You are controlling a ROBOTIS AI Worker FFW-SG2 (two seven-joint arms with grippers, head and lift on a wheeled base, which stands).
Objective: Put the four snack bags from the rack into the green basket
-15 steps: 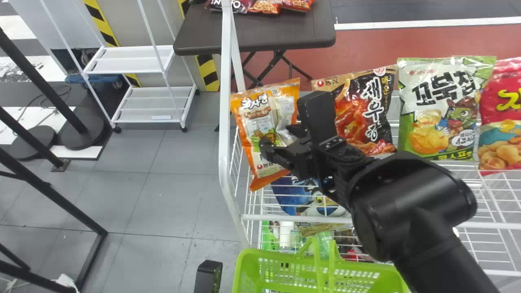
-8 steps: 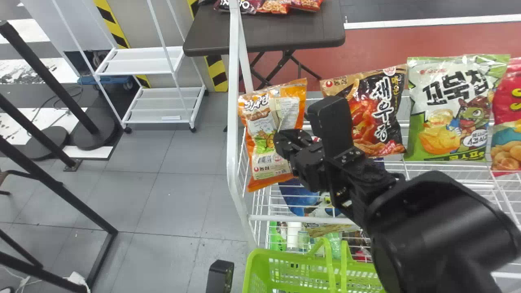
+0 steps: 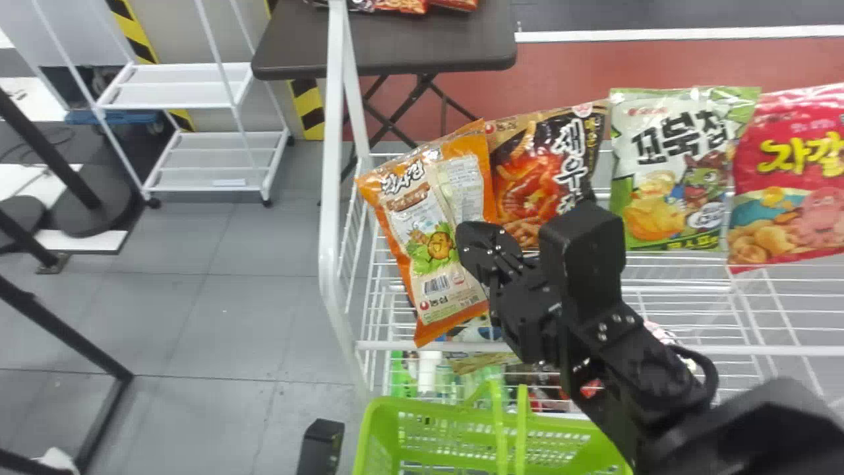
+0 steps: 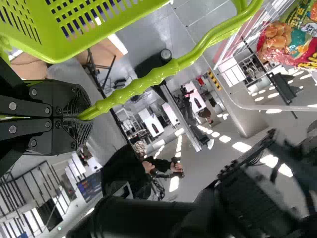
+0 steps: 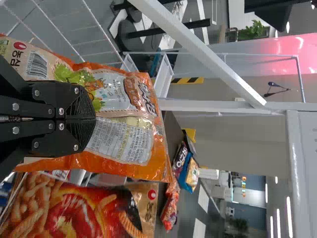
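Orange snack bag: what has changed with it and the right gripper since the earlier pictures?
The right gripper, its fingers spread at first, has closed on the orange bag and drawn it toward the robot and slightly right, tilting it more; it now overlaps the brown bag. The green bag and red bag stayed in their row.

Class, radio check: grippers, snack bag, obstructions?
Left gripper shut on basket handle. Right gripper shut on orange bag. White front rail between bag and green basket.

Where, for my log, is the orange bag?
In the head view, the orange bag is in the right gripper at the left end of the rack, beside the brown and black bag.
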